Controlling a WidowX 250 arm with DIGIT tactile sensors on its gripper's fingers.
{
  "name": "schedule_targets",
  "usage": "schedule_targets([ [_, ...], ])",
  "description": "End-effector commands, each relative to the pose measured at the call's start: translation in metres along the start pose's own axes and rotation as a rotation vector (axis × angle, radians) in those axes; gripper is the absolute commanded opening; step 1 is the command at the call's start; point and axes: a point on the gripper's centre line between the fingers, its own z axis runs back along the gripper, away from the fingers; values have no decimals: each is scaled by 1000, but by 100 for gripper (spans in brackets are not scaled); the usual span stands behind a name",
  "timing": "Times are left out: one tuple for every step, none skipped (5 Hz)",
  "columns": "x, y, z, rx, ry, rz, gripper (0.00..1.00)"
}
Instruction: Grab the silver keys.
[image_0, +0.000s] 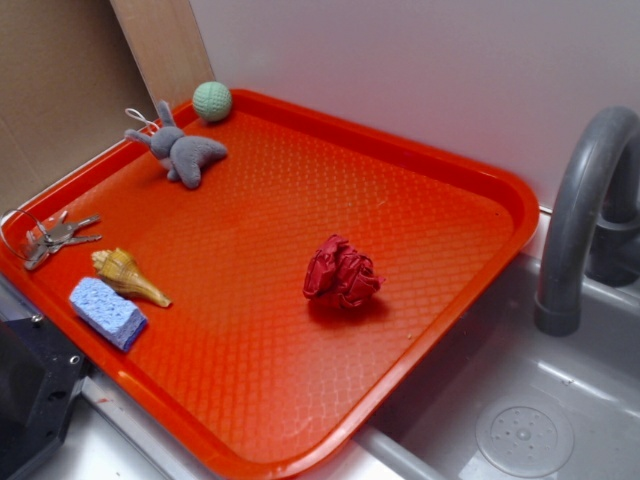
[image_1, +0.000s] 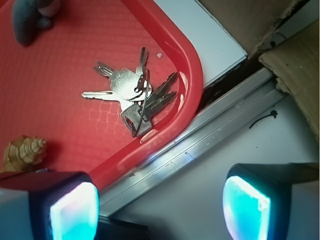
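Silver keys (image_1: 134, 95) lie in the tray (image_1: 192, 75) corner, ahead of the end effector (image_1: 160, 200), whose fingers are spread wide, holding nothing.

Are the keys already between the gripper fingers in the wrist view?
No: the silver keys lie on the red tray, apart from the open gripper.

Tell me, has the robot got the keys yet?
Not yet. The bunch of flat silver metal keys lies untouched in the corner of the red plastic tray. The hand is open above them, holding nothing. Left: lower, close on the keys, lift.
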Motion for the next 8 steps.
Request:
schedule_targets([
  [-11,25,11,68,-80,46,100],
  [-6,26,18,55,-73,22,100],
  [-6,26,18,55,-73,22,100],
  [-6,26,18,55,-73,22,100],
  [-6,26,18,55,-73,22,100],
  [32,10,6,102,-82,20,100],
  [57,1,-12,126,-94,40,100],
  [71,-9,-24,132,-100,43,100],
])
